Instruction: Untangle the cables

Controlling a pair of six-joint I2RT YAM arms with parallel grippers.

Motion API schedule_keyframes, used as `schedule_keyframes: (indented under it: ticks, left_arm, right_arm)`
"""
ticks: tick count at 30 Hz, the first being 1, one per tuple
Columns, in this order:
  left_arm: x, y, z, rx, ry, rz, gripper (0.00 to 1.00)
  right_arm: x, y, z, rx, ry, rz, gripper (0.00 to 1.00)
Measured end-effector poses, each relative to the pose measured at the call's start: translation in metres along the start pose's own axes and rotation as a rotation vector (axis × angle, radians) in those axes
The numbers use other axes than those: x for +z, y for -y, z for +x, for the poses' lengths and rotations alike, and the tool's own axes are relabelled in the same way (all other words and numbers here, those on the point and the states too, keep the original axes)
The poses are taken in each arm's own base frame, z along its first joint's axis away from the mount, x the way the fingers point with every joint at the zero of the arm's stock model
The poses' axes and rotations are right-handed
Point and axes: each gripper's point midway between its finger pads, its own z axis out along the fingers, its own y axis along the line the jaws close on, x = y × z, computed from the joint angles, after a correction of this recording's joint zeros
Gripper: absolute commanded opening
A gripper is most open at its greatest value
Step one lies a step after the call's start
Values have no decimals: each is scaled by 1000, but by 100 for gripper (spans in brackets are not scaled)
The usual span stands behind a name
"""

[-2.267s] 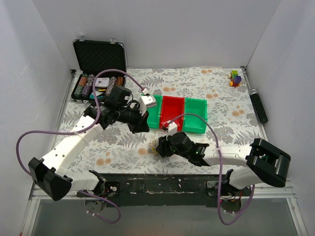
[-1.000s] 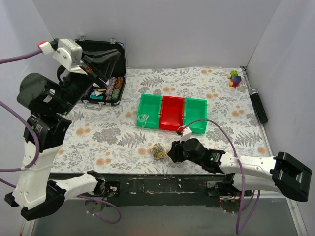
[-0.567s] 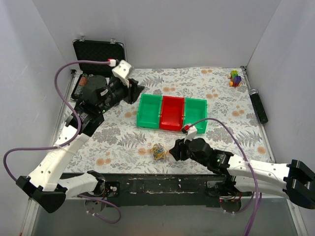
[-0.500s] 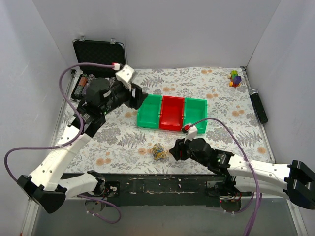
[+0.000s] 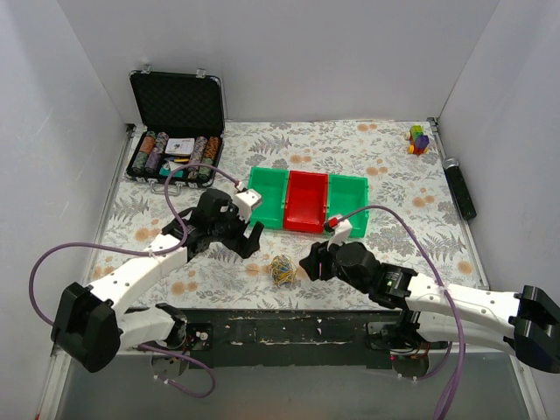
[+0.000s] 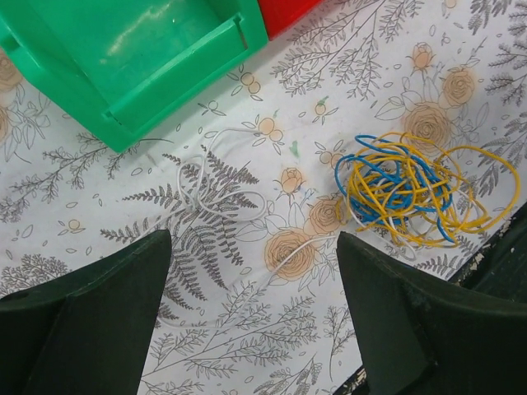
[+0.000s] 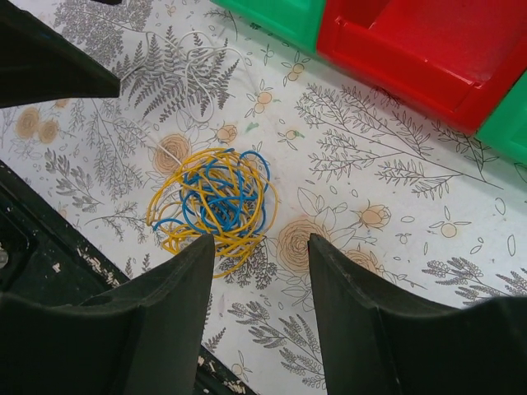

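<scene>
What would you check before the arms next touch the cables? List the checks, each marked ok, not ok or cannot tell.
1. Left gripper open, empty: ok.
2. Right gripper open, empty: ok.
3. Bunch seen by both wrist cameras: ok.
4. Bunch apart from green bin: ok.
5. White wire free of bunch: cannot tell.
6. Bunch untangled: not ok.

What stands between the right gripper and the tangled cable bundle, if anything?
Nothing visible does. In the right wrist view the yellow-and-blue cable bundle lies on open floral tablecloth just ahead of the right gripper, whose jaws stand open. The red bin sits beyond it.
</scene>
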Motion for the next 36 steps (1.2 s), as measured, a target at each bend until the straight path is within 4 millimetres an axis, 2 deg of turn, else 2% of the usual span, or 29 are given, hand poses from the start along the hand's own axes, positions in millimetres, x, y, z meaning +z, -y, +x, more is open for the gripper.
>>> schedule_keyframes:
  ticks: [7,15,18,23,29,32,33,36]
  left_arm:
    - [27,-9,25,-84,-45,-41,82]
    - [55,-27,46,-143,-118,-124,73]
    - [57,-29,43,-149,-101,-133,63]
    - [63,-33,37,-155,-67,-140,35]
    - [70,-26,52,-153,-89,-97,27]
    - [71,-25,62,-146,-108,-91,4]
    - [70,-25,64,-141,-114,-90,0]
    - [67,-22,63,-135,-123,-77,0]
  right_arm:
    - [0,1,-2,1,7,7,58]
    - [0,1,-2,1,10,8,58]
    - [0,1,-3,0,10,7,58]
    - [0,1,-3,-7,11,7,58]
    - [-1,-2,-8,-13,19,2,58]
    - [-1,-2,-10,-13,21,1,58]
    - [-1,-2,-10,-13,23,1,58]
    - [-2,-2,-11,-13,24,0,58]
